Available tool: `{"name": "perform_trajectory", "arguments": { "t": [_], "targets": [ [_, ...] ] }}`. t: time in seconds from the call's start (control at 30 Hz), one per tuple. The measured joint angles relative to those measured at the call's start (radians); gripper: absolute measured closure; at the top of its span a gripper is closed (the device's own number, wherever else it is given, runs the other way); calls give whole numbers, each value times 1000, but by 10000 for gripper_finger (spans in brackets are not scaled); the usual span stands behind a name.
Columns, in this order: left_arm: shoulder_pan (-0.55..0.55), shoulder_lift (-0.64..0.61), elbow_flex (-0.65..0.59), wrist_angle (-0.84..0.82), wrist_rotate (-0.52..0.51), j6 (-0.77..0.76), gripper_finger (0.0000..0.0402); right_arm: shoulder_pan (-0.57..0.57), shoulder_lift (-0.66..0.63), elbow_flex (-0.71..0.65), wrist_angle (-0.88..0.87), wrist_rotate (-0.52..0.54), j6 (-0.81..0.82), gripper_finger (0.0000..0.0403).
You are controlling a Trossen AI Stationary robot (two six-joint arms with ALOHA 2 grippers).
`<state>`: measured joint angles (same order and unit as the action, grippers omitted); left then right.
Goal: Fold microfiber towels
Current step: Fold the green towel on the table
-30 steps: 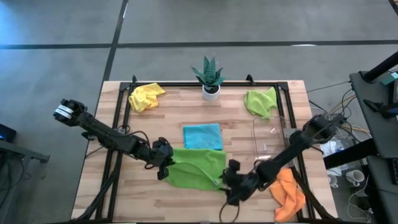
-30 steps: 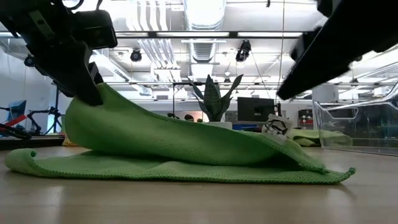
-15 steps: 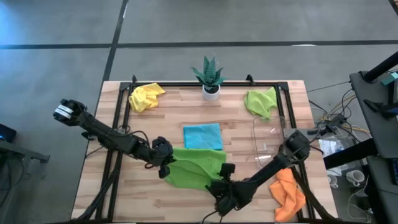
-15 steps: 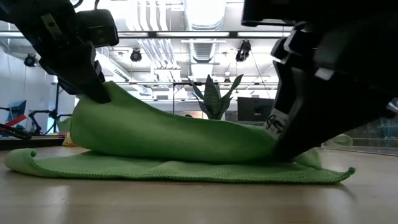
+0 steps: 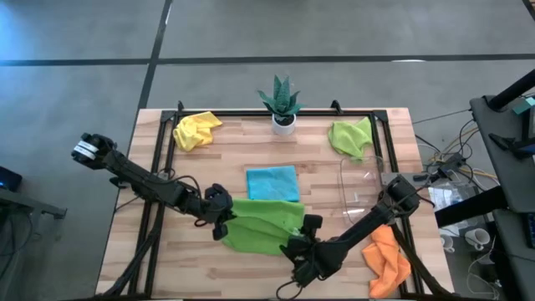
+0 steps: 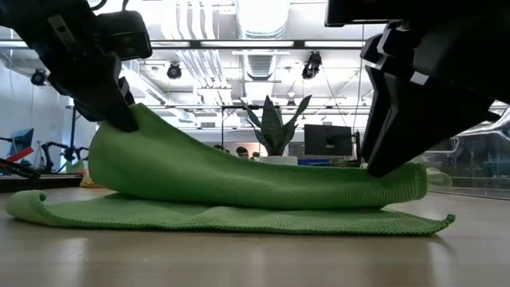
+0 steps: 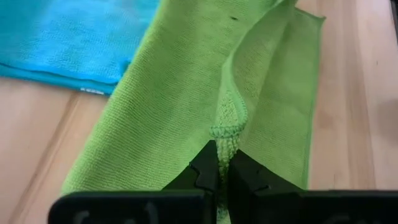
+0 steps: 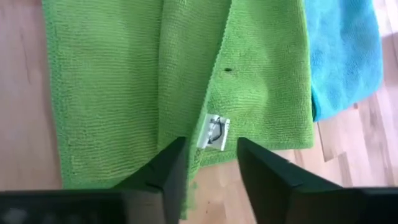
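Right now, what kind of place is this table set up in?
Probably a robotics lab or workshop. Behind the wooden table the low view shows an open ceiling with ducts and hanging lights and a monitor on a far bench, and the high view shows a bare concrete floor.

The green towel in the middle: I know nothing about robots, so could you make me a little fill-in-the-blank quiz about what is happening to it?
1. The left tool pinches an edge of the middle towel, whose colour is lime ____.
2. The flat towel lying just beyond it is light ____.
3. The right tool is over the same middle towel with its fingers ____.

Missing words: green; blue; open.
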<state>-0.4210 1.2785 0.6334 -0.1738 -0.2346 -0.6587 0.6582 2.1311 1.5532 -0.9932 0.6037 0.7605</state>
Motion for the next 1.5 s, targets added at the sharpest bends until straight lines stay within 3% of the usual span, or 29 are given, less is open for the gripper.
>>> {"name": "perform_trajectory", "arguments": {
  "t": [0.23,0.33,0.6,0.83,1.07,1.3,1.5],
  "targets": [
    [-7,0,0,0,44,12,401,0,-1,-3,17,-71,-61,367],
    [-7,0,0,0,44,12,401,-2,-1,-3,34,-95,-73,390],
    [-11,-1,3,2,72,11,401,-5,-30,-3,29,-117,-133,394],
    [-91,0,25,16,95,17,401,-5,-98,-2,49,-139,-183,394],
    [-131,70,11,29,93,12,401,-10,-78,-43,190,-262,-222,394],
    [-131,141,11,38,107,10,401,-10,-52,-47,254,-271,-230,394],
    [-131,146,14,39,146,-14,355,-11,-47,-49,266,-292,-206,361]
  ]
}}
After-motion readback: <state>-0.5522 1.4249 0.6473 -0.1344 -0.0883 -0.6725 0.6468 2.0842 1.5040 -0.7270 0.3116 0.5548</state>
